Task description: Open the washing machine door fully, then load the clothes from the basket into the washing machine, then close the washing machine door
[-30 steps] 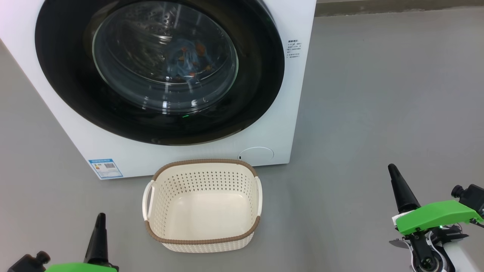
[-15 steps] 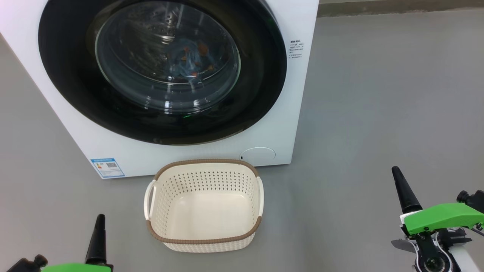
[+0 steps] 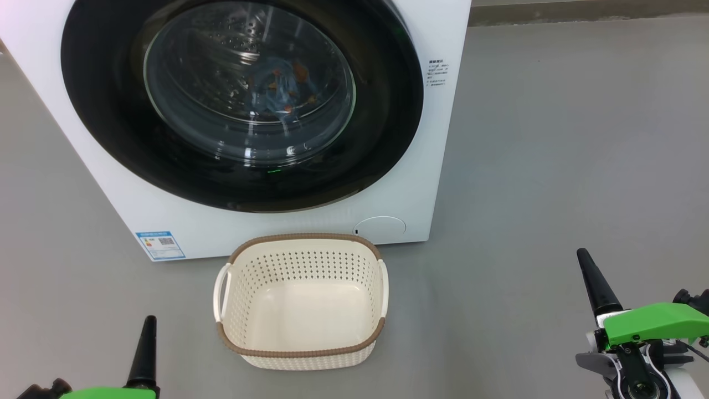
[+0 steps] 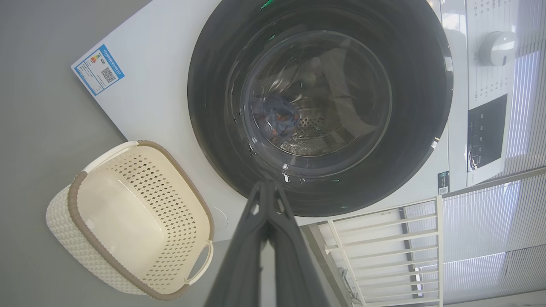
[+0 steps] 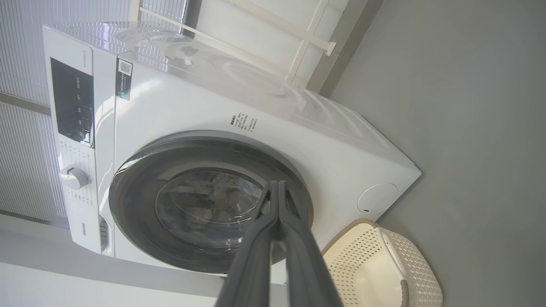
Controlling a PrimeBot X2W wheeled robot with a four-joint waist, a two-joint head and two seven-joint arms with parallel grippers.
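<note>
Okay, washing machine door (image 3: 243, 105) shut flush on the washing machine (image 3: 415, 183), clothes (image 3: 282, 88) visible through the glass, lying inside the drum. Basket (image 3: 302, 352) upright on the floor (image 3: 554, 138), just near of the machine's front, bare cream bottom showing. Left tool (image 3: 148, 327) low at near left, fingers pressed together, grasping nothing. Right tool (image 3: 582, 260) at near right, well apart from the basket, likewise clenched on nothing. Both point toward the machine, touching neither door nor basket
</note>
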